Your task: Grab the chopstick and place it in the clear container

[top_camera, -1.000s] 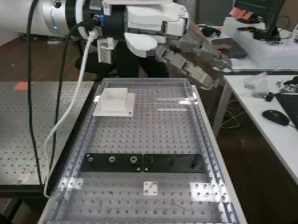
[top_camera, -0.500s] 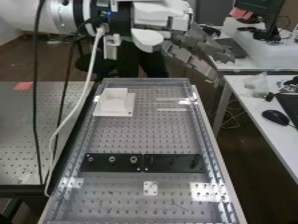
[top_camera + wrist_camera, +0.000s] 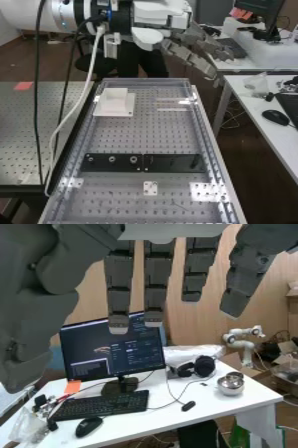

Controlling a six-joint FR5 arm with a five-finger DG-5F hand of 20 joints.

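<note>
Running lengthwise in the high view: perf. bench (image 3: 233, 199), w/ clear tray (image 3: 145, 79) atop it. Adj. on the view's L: perf. side table (image 3: 14, 130). From where I stand, desk (image 3: 193, 413) is fitted w/ monitor, keyboard & misc. items.

Arm (image 3: 26, 17) enters upper L; white cable (image 3: 85, 90) hangs from it, down along bench L edge. Hand (image 3: 188, 56), on arm end: pos. near tray far R corner, fingers angled down & to view's R. State: open, fingers extended & spread, nothing gripped. Ref. wrist view: fingers (image 3: 157, 279) straight.

Monitor (image 3: 110, 346) stands upright on desk; keyboard (image 3: 103, 406) lies in front. Black plates (image 3: 112, 160), qty 2, lie end to end across tray, approx. mid-length. White block (image 3: 114, 104) sits in far L part. Headphones (image 3: 203, 366) rest beside monitor; metal bowl (image 3: 231, 383) near desk edge. Mouse (image 3: 88, 426) lies beside keyboard. White tab (image 3: 150, 188), small, is on near side of plates.
</note>
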